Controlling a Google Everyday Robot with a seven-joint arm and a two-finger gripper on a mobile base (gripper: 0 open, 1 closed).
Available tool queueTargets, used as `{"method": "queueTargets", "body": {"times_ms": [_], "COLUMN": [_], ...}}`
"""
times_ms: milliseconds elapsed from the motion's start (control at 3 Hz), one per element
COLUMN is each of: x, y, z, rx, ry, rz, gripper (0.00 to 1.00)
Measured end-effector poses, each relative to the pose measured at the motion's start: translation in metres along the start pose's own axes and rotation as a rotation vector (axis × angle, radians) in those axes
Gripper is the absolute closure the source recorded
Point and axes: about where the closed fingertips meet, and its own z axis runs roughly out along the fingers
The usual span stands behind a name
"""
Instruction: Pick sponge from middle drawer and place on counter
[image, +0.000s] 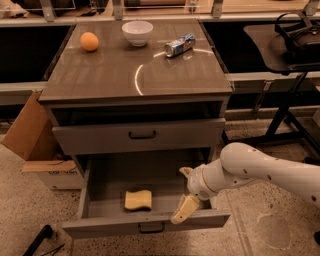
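The pale-yellow sponge (138, 199) lies flat on the floor of the pulled-out grey middle drawer (95, 226), left of centre. My gripper (184, 192), on a white arm reaching in from the right, hangs over the drawer's right half, to the right of the sponge and apart from it. Its tan fingers (184, 210) are spread open and hold nothing. The glossy grey-brown counter (100, 75) with a pale arc tops the cabinet.
On the counter stand an orange fruit (89, 41), a white bowl (137, 32) and a tipped can (180, 45) along the back. A shut drawer front (140, 135) sits above the open one. A cardboard box (30, 135) stands at left, a dark side table (285, 45) at right.
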Motion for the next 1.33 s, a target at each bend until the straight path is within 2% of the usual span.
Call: {"method": "queueTargets", "body": {"times_ms": [333,667,1000,1333], "x": [0.000,0.000,-0.004,-0.014], "y": [0.000,-0.020,-0.045,-0.077], "z": [0.000,0.019,0.044,0.101], "rx": [0.000,0.013,0.027,-0.007], "ry": [0.000,-0.019,-0.053,-0.104], "rz": [0.000,-0.009,-0.037,-0.077], "gripper": [0.00,0.00,0.00,0.00]}}
